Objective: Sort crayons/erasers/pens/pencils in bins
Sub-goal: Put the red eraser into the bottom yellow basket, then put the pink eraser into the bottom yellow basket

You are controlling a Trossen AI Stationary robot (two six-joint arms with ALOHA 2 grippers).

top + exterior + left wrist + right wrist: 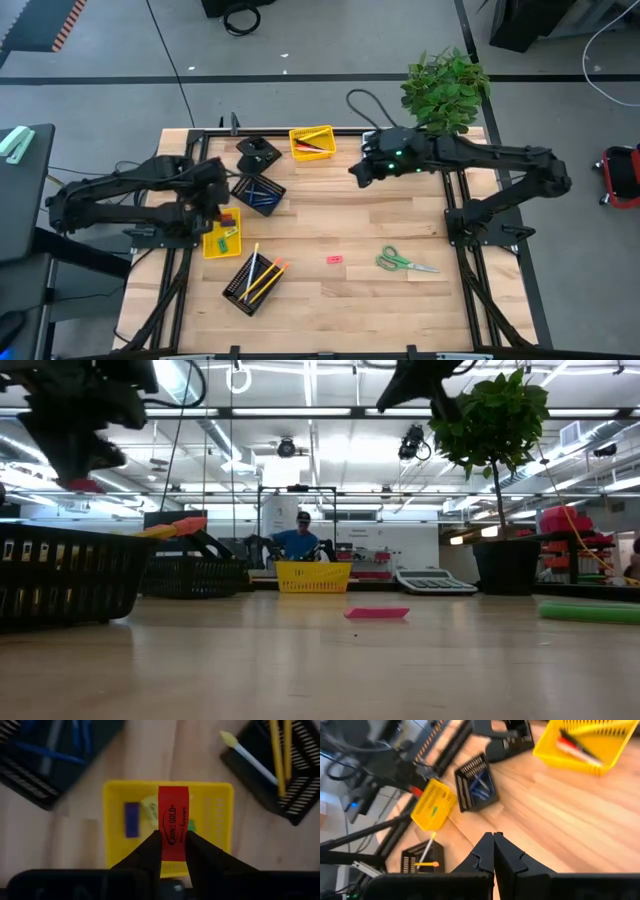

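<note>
A red eraser [173, 810] with black print hangs over the yellow bin [216, 810] near the table's left edge, and my left gripper [226, 216] is shut on it. A blue eraser [132, 819] and pale and green pieces lie in that bin. A pink eraser [334, 260] lies flat on the table's middle. Blue crayons fill a black mesh bin [258, 193], pencils another [252, 280], and pens lie in the far yellow bin [312, 142]. My right gripper [493, 841] is shut on nothing, high over the far middle of the table. My left gripper pinches the red eraser's two long sides [173, 846] between its two fingers, at the end nearest the wrist. The fingers point steeply down from above. The eraser sticks out past the fingertips, lifted clear above the yellow bin.
Green-handled scissors [405, 262] lie right of the pink eraser. A pale calculator [258, 152] sits at the far edge, and a potted plant [445, 88] stands at the far right corner. Bare wood lies across the table's middle and near side.
</note>
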